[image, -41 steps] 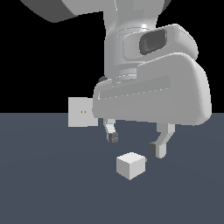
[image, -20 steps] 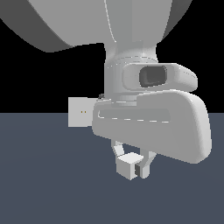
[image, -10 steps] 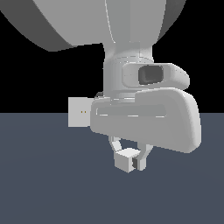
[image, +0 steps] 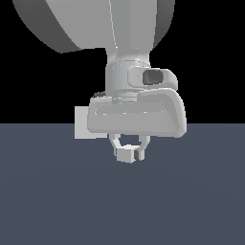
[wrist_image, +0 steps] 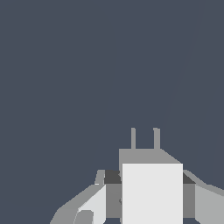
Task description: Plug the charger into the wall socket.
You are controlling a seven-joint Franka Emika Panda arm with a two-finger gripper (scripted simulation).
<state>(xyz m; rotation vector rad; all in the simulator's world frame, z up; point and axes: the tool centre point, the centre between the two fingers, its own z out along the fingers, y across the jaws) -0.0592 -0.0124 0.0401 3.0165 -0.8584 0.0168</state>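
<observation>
Change since earlier frames: two seconds before, the small plain white cube charger (image: 126,154) lay on the flat dark slate-blue floor (image: 52,201) under spread fingers; it had since been grasped and raised clear.
Gripper: the grey two-fingered gripper (image: 127,152) was clamped on the charger, one finger (image: 140,154) on each side.
Charger location: just below centre of the exterior view, beneath the arm's pale grey hand housing (image: 136,115).
Charger orientation: two thin grey prongs (wrist_image: 144,138) stood side by side, pointing out from the body, toward the top of the wrist view.
Socket: the flat upright white square wall socket (image: 80,123) sat at the exterior view's left; only its left strip showed, the rest hidden behind the housing.
Surfaces: matte, untextured, blocky.
</observation>
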